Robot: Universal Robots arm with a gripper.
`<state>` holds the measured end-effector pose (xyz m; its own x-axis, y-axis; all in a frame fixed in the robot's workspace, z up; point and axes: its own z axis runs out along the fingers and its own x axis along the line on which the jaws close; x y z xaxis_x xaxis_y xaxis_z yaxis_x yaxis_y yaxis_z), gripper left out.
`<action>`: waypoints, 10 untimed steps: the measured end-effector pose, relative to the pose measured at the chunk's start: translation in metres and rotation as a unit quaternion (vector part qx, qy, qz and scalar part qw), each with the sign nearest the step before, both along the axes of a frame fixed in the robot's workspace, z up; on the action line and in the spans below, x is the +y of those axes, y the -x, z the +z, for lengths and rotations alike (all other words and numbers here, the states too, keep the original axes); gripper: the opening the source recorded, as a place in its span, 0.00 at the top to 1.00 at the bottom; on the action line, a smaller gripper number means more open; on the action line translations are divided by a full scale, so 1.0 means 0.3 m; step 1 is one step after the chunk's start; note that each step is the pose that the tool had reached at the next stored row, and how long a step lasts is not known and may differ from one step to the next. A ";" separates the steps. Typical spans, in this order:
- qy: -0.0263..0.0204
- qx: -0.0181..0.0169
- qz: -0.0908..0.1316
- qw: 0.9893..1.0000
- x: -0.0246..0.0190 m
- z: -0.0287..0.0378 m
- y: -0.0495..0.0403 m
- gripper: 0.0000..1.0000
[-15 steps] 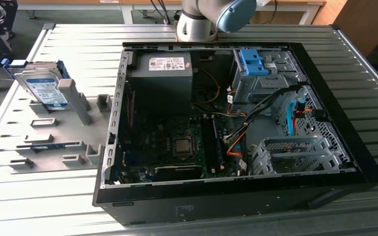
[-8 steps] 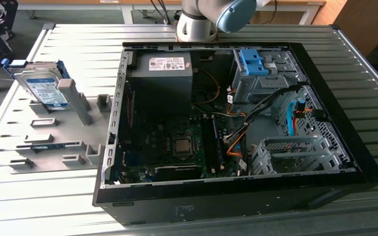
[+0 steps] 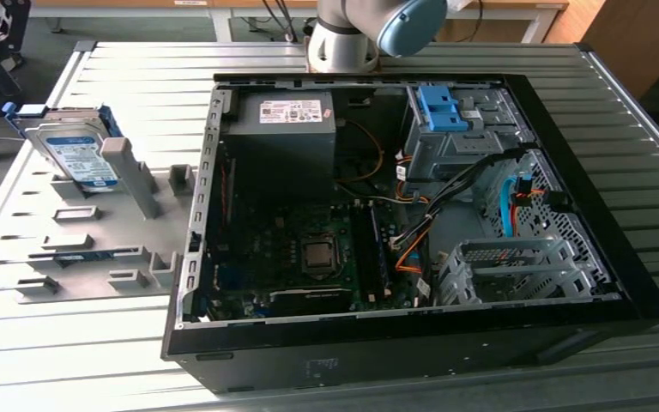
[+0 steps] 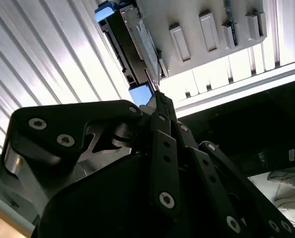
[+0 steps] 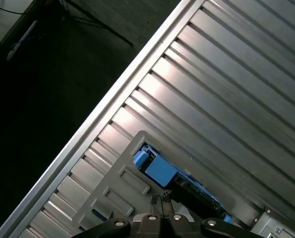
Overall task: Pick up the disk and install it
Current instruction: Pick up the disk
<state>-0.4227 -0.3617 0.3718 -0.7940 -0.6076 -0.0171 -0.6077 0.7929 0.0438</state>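
Just beyond the hand [image 4: 160, 99], the disk [image 4: 132, 49]

The disk [image 3: 75, 157] — silver, blue-edged — stands on edge in a grey rack [image 3: 89, 249].

Silver disk [image 3: 72, 154] with blue-white label, pale grey holder [image 3: 15, 227], black case [image 3: 421, 360], ribbed silver table [image 3: 158, 69]

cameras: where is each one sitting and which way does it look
Exterior view: off the arm, looking down on table, open computer case and disk in a grey holder; an arm joint shows.
First wrist view: on the arm, facing table and disk; gripper shows.
Second wrist view: on the arm, facing disk and holder; gripper shows.
All three share the disk.
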 end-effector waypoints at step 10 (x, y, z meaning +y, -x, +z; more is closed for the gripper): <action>0.000 0.000 0.058 0.998 0.000 -0.002 0.000 0.89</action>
